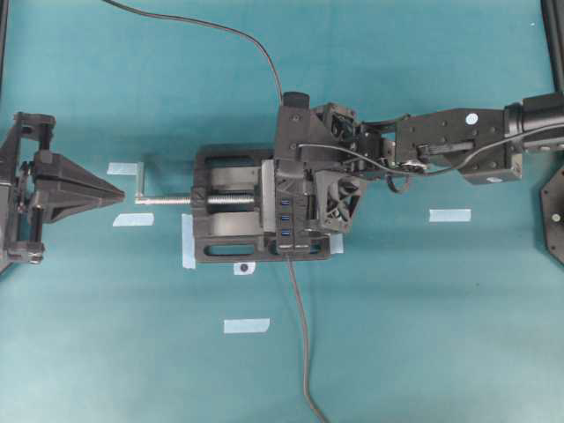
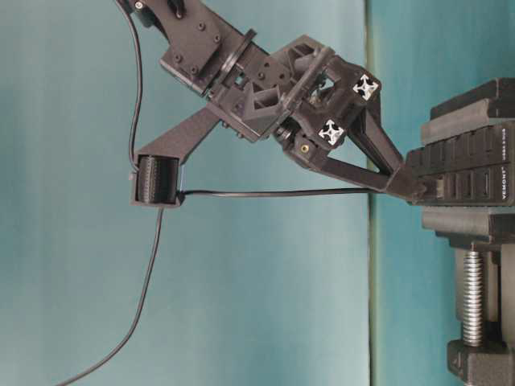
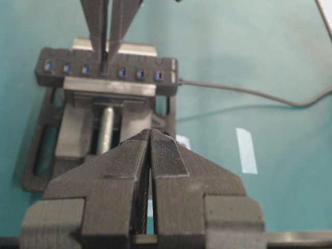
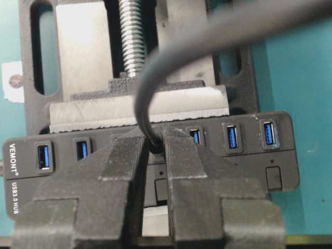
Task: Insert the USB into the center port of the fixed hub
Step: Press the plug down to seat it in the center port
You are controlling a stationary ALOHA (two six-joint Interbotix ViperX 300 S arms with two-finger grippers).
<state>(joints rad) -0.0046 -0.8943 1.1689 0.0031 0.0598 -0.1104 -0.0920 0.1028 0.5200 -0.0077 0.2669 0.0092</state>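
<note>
Your right gripper (image 4: 154,148) is pinched nearly shut on the USB (image 4: 155,142), right at the fixed hub (image 4: 262,171) clamped in the vise (image 1: 225,242). The center port lies hidden under its tips, so whether the plug is seated can't be told. Left gripper (image 3: 150,155) sits closed, empty, well back.

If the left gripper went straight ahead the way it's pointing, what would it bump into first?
Probably the right gripper or the hub in the black vise, which sit ahead of the left gripper in the overhead view. It would pass over the silver screw handle.
</note>
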